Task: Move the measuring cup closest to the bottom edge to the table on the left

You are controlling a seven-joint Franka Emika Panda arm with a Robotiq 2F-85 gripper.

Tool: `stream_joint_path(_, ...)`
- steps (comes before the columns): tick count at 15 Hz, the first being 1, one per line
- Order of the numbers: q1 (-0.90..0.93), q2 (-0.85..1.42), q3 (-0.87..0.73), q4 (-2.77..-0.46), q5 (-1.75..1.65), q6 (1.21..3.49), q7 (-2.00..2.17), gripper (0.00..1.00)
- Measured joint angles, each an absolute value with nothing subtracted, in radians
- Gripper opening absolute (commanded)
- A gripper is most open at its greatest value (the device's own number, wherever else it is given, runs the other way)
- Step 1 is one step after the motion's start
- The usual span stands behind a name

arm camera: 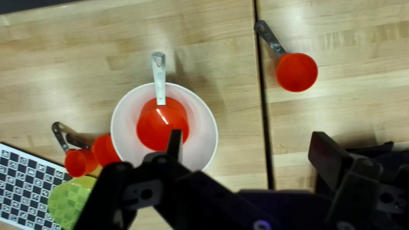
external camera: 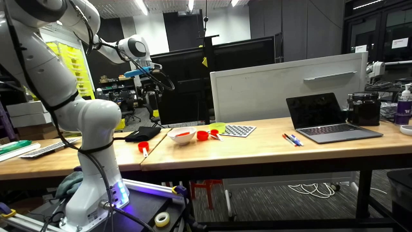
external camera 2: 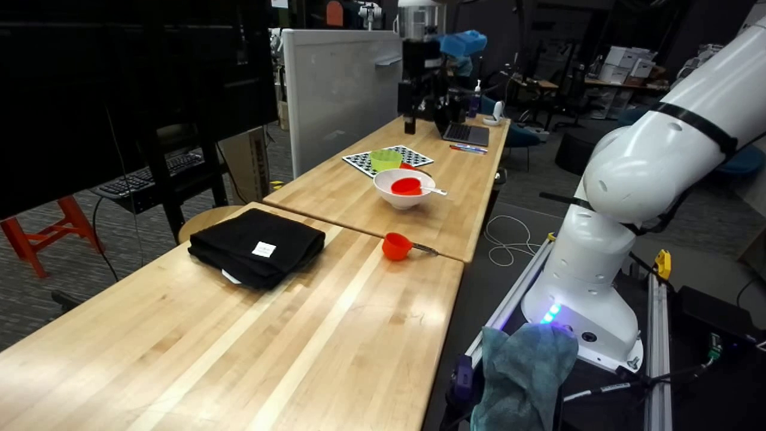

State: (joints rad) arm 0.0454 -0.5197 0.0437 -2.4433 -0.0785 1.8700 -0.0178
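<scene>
Empty gripper (arm camera: 249,148), spread wide, raised higher than the white bowl (arm camera: 203,128).

Well apart from that bowl, a purple bottle (external camera: 403,109) bears a white "W".

Lone cup (arm camera: 296,72) appears smooth red plastic, its handle (arm camera: 271,39) dull grey metal; table (external camera 2: 335,359) is wood, grain visible, satin sheen. Bowl (arm camera: 202,127) smooth and white, plastic or ceramic, cannot tell. Cloth (external camera 2: 257,230) matt black fabric; laptop casing (external camera: 344,135) smooth, metallic grey; panel (external camera 2: 335,90) smooth, faintly glossy.
</scene>
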Motion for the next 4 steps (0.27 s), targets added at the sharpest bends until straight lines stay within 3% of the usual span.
stream_joint_path(4, -0.009, -0.541, -0.022, -2.381, -0.116, 1.811, -0.069, 1.00)
